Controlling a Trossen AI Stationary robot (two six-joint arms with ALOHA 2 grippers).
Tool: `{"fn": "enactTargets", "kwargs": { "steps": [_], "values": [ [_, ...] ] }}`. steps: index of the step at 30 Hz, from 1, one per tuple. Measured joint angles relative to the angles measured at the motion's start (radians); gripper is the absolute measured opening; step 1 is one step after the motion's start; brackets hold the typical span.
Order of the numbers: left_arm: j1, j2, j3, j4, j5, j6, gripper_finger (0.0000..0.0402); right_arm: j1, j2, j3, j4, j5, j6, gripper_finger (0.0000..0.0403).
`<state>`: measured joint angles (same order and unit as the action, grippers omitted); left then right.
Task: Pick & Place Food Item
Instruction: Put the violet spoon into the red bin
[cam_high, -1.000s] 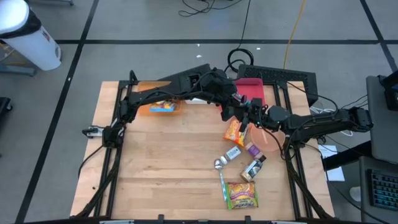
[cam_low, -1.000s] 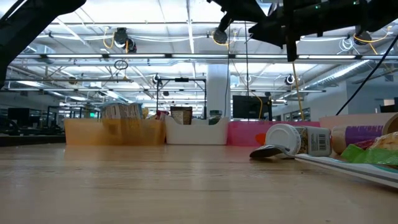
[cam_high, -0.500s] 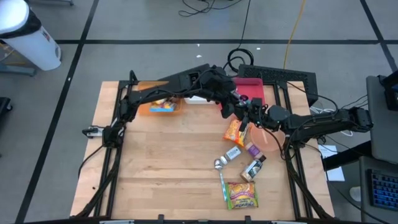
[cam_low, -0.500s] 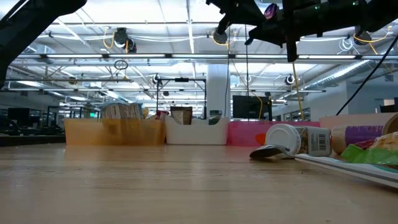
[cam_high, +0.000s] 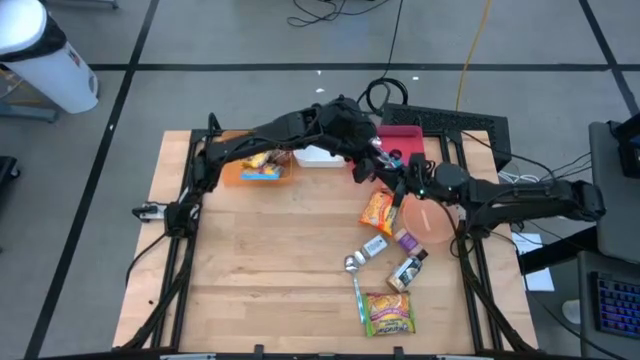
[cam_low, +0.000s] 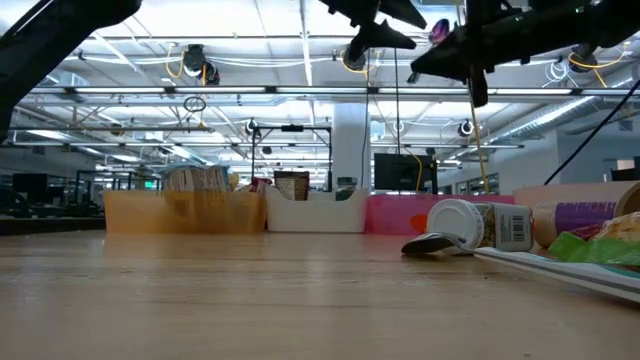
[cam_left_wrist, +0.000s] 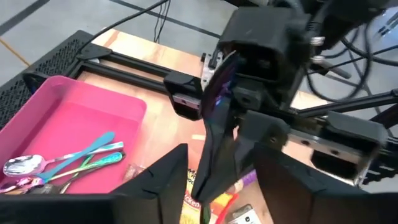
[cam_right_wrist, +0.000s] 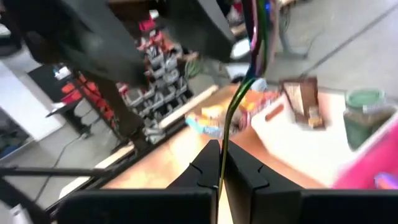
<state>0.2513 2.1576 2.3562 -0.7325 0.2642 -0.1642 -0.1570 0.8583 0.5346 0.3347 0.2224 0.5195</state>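
High above the table's far right part my right gripper (cam_right_wrist: 222, 163) is shut on a thin iridescent utensil (cam_left_wrist: 219, 87). My left gripper (cam_left_wrist: 221, 193) faces it, open; its fingers stand on either side of the utensil and the right fingertips without touching them. In the high view the grippers meet just in front of the pink tray (cam_high: 405, 145), left gripper (cam_high: 372, 168) beside right gripper (cam_high: 398, 183). Below them an orange snack packet (cam_high: 377, 211) lies flat on the wood. My right gripper pinches the utensil's thin shaft (cam_right_wrist: 225, 146) between its two fingers, coming about level from the table's right. The utensil sticks out past the fingertips toward my left gripper, lifted clear of the table. Which end is held I cannot tell.
A white jar (cam_high: 376, 247), a purple can (cam_high: 407, 240), a brown bottle (cam_high: 407, 270), a spoon (cam_high: 355, 275) and a noodle packet (cam_high: 389, 313) lie right of centre. A pink plate (cam_high: 432, 218) sits nearby. The tray holds cutlery (cam_left_wrist: 62, 165). Orange bin (cam_high: 255, 165) and white bin (cam_high: 318, 155) stand far.
My left gripper has opened, letting go of the utensil, and swung slightly toward the far edge. My right gripper has closed on the utensil and has barely moved, keeping it clear of the table.
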Motion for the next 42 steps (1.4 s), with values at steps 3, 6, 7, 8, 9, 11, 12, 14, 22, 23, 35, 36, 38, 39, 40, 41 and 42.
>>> {"fn": "enactTargets", "kwargs": {
  "steps": [3, 6, 7, 8, 9, 11, 12, 14, 22, 23, 35, 36, 38, 39, 40, 41, 42],
  "values": [
    [0.023, -0.012, -0.001, -0.005, 0.028, 0.005, 0.0209, -0.075, -0.009, 0.0, -0.071, -0.126, 0.056, 0.0001],
    [0.05, -0.037, -0.001, -0.015, 0.051, 0.004, 0.022, -0.149, -0.005, 0.0, -0.124, -0.251, 0.094, 0.0],
    [0.059, -0.052, -0.001, -0.013, 0.06, 0.004, 0.0222, -0.173, -0.001, 0.0, -0.132, -0.287, 0.097, 0.0],
    [0.072, -0.064, -0.001, -0.027, 0.071, 0.005, 0.0222, -0.196, 0.001, 0.0, -0.144, -0.324, 0.098, 0.0],
    [0.081, -0.071, -0.001, -0.028, 0.08, 0.008, 0.0222, -0.221, 0.005, 0.0, -0.153, -0.361, 0.095, 0.0],
    [0.106, -0.102, -0.001, -0.039, 0.099, 0.009, 0.0223, -0.272, 0.013, 0.0, -0.157, -0.427, 0.084, 0.0],
    [0.116, -0.115, -0.001, -0.043, 0.102, 0.009, 0.0223, -0.298, 0.012, 0.0, -0.167, -0.463, 0.08, 0.0],
    [0.136, -0.149, -0.001, -0.045, 0.103, 0.012, 0.0223, -0.353, 0.024, 0.001, -0.163, -0.514, 0.067, 0.0],
    [0.166, -0.25, 0.0, -0.102, 0.118, 0.069, 0.0223, -0.551, 0.123, 0.108, -0.264, -0.714, -0.026, 0.0],
    [0.165, -0.256, 0.0, -0.1, 0.125, 0.074, 0.0223, -0.568, 0.145, 0.138, -0.283, -0.73, -0.055, 0.0],
    [0.146, -0.295, 0.0, -0.256, 0.165, 0.08, 0.0223, -0.663, 0.501, 0.628, -0.824, -0.75, -0.583, 0.0],
    [0.143, -0.296, 0.0, -0.275, 0.165, 0.083, 0.0223, -0.662, 0.534, 0.668, -0.867, -0.725, -0.626, 0.0],
    [0.138, -0.296, 0.0, -0.296, 0.165, 0.084, 0.0223, -0.662, 0.594, 0.732, -0.956, -0.684, -0.704, 0.0],
    [0.132, -0.296, 0.0, -0.307, 0.165, 0.084, 0.0223, -0.662, 0.624, 0.761, -0.984, -0.667, -0.737, 0.0],
    [0.128, -0.296, 0.0, -0.32, 0.165, 0.084, 0.0223, -0.662, 0.652, 0.784, -1.006, -0.661, -0.766, 0.0],
    [0.125, -0.296, 0.0, -0.323, 0.165, 0.084, 0.0223, -0.662, 0.678, 0.803, -1.031, -0.655, -0.788, 0.0],
    [0.123, -0.296, 0.0, -0.322, 0.165, 0.085, 0.0223, -0.662, 0.699, 0.816, -1.051, -0.64, -0.803, 0.0]
  ]
}}
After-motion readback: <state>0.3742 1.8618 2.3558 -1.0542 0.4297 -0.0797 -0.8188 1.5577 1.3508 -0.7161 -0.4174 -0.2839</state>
